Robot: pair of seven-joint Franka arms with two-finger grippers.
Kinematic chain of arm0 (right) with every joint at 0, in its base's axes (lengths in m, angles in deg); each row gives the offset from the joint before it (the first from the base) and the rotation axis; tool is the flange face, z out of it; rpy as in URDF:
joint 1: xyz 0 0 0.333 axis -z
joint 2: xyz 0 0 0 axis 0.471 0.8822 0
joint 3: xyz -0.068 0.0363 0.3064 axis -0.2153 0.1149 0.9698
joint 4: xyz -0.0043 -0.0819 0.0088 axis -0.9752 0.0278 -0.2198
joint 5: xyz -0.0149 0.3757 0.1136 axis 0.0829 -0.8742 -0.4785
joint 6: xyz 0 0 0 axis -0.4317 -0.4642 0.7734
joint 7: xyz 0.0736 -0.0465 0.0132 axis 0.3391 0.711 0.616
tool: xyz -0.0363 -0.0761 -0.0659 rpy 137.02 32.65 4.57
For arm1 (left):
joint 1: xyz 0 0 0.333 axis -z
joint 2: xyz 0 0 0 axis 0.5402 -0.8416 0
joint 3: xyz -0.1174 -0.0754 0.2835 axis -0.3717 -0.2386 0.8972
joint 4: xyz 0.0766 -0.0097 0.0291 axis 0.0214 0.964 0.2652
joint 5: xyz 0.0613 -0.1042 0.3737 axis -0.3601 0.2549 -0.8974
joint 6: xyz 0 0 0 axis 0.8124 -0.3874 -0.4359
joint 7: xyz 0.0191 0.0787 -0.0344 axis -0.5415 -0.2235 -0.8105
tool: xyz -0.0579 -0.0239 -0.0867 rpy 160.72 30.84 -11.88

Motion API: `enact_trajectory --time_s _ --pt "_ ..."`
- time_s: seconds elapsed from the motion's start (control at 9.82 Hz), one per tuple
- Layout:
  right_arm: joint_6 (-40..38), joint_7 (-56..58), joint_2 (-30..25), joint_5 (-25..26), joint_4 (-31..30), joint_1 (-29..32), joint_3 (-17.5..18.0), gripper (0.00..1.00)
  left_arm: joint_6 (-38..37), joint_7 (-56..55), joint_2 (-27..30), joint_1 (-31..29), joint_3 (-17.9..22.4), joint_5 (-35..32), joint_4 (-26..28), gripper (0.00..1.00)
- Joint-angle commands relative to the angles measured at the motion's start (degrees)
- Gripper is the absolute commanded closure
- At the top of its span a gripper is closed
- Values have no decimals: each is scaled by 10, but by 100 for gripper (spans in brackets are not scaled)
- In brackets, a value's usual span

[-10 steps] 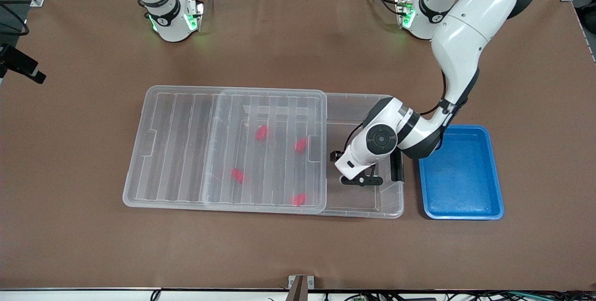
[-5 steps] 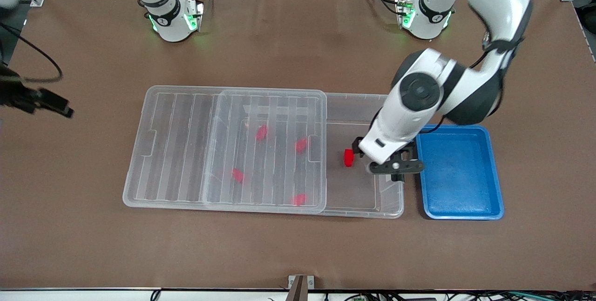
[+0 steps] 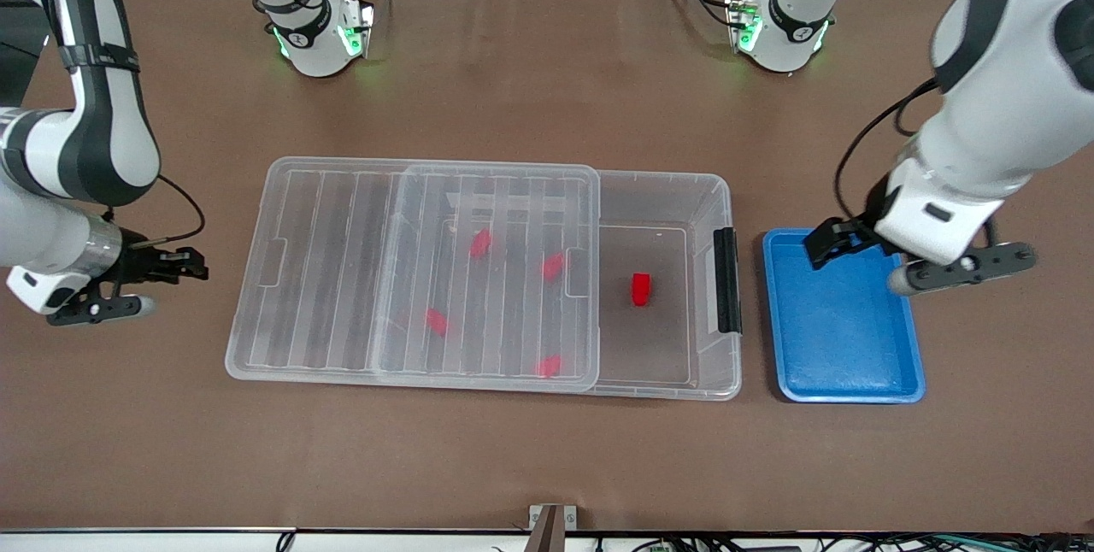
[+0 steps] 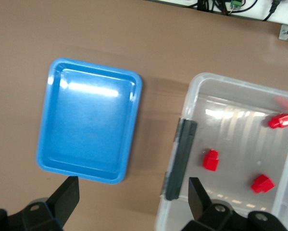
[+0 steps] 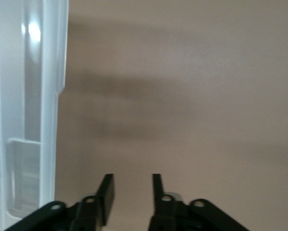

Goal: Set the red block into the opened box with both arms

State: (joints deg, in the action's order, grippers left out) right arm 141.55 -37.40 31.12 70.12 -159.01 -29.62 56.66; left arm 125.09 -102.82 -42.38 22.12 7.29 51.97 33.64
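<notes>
Red block (image 3: 640, 289) (image 4: 210, 160): lies on the floor of the box (image 3: 716, 193) (image 4: 192, 96), in the uncovered part toward the left arm's end. Nothing touches it and nothing is above it.

Lid (image 3: 342, 210): clear, ribbed, resting flat. It covers most of the box and overhangs onto the bench (image 3: 547, 466) toward the right arm's end. Its edge nearest the block stands just beside the block, not touching.

Four other red blocks (image 3: 480, 243) show through the lid, scattered and well apart from one another. Two of them show in the left wrist view.

Black latch (image 3: 726, 278) (image 4: 180, 159): on the box's end wall, between the block and the blue tray (image 3: 846, 347) (image 4: 88, 120). The tray sits just beside that end of the box, with a strip of bench between them. Nothing lies in it.

Left gripper (image 3: 859, 261) (image 4: 131, 202): up in the air over the tray's farther edge, fingers spread wide, holding nothing. It is clear of the box.

Right gripper (image 3: 171, 270) (image 5: 131, 192): well above bare bench at the right arm's end, near the lid's overhanging end (image 5: 33, 96) but apart from it. Fingers stand a narrow gap apart, nothing between them.
</notes>
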Motion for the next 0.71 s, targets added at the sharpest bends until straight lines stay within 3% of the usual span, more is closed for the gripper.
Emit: enact_trajectory --time_s 0.0,0.1,0.2,0.31,0.61 --pt "12 15 -28 -36 -53 -7 12 98 -48 96 39 -31 0 11 11 0" --pt "17 15 -28 -78 -65 -10 20 98 -62 127 57 -40 2 13 11 0" --pt "21 14 -28 -89 -69 -22 20 98 -70 144 70 -51 4 16 11 0" --pt "19 13 -28 -90 -69 -27 21 98 -75 165 89 -42 32 30 15 0" --pt "21 8 -28 -132 -67 -42 40 99 -120 224 132 51 180 74 36 0"
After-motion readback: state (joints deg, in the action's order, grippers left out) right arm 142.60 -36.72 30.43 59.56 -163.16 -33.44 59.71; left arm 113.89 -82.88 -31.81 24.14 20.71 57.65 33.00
